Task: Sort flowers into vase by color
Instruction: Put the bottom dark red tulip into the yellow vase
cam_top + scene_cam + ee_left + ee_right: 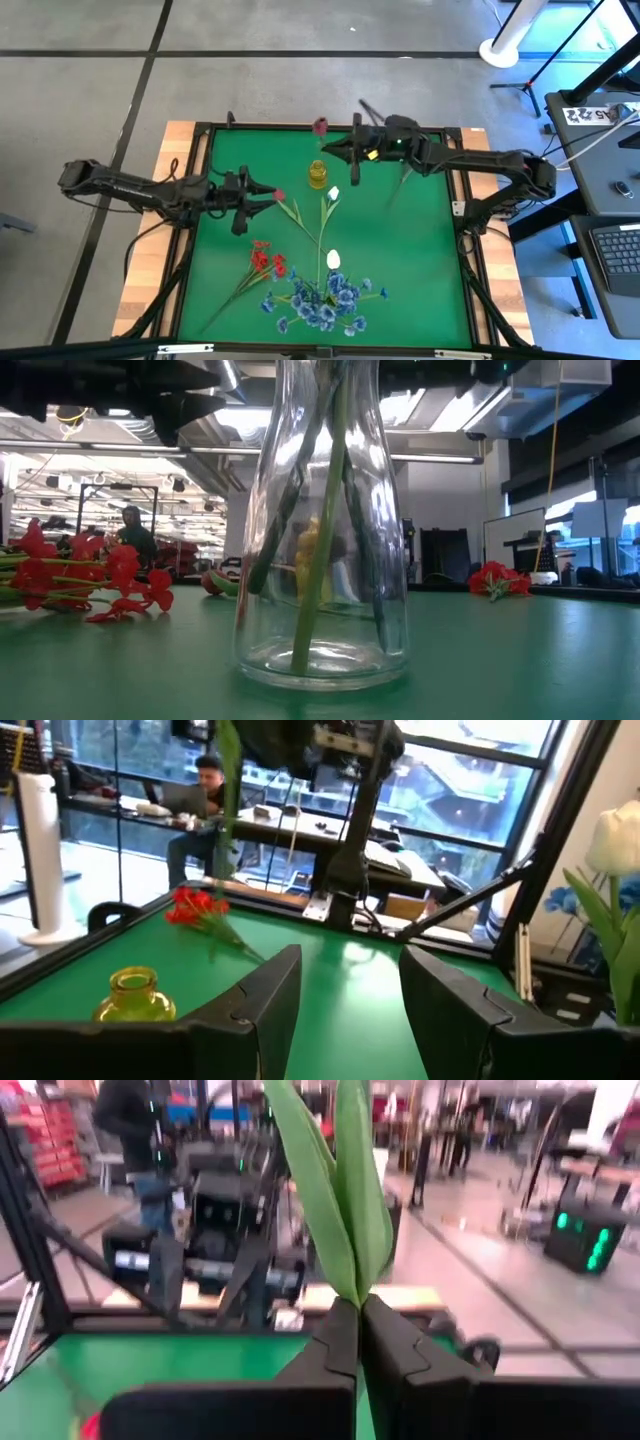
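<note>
The right gripper point(358, 1315), clamped on a flower stem point(345, 1190), hangs just behind the yellow vase point(318, 175); left gripper point(345, 985) gapes nearby.

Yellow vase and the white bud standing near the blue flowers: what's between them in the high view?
In the high view, between the yellow vase and the upright white bud sits a second white flower, its green stem running down toward the blue flowers.
</note>
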